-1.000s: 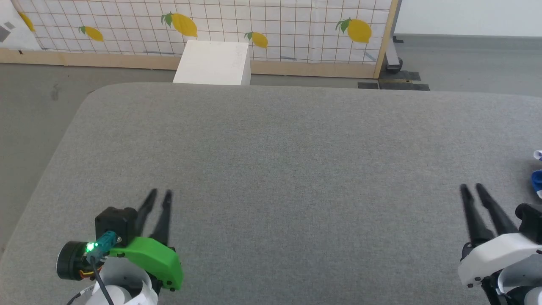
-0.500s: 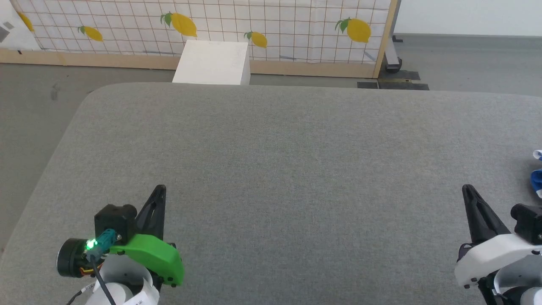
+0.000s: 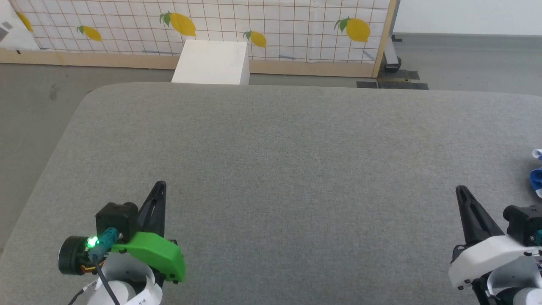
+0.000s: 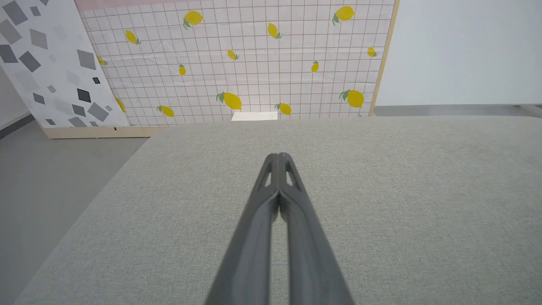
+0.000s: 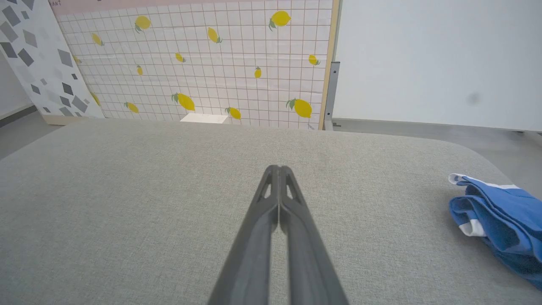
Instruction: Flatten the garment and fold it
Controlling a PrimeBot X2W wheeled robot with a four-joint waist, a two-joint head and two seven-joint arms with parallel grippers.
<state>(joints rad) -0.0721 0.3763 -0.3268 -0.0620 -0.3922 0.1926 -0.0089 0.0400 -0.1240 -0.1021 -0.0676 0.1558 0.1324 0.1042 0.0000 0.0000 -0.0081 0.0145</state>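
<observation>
The garment, bright blue with white trim, lies crumpled at the right edge of the grey table; the head view catches just a sliver of the garment at its right border. My right gripper hovers well above the table to the left of it, shut and empty, its fingers pressed together as the right gripper shows in the right wrist view. My left gripper is at the lower left over bare cloth, shut on nothing; the left gripper has its fingertips touching in its own wrist view.
The grey padded table spans most of the view, with a rounded far-left corner. Beyond it stand a white box on the floor and a lemon-print panel. A metal stand foot sits at the panel's right end.
Both grippers have shut from partly open. The right gripper has drifted slightly left.
</observation>
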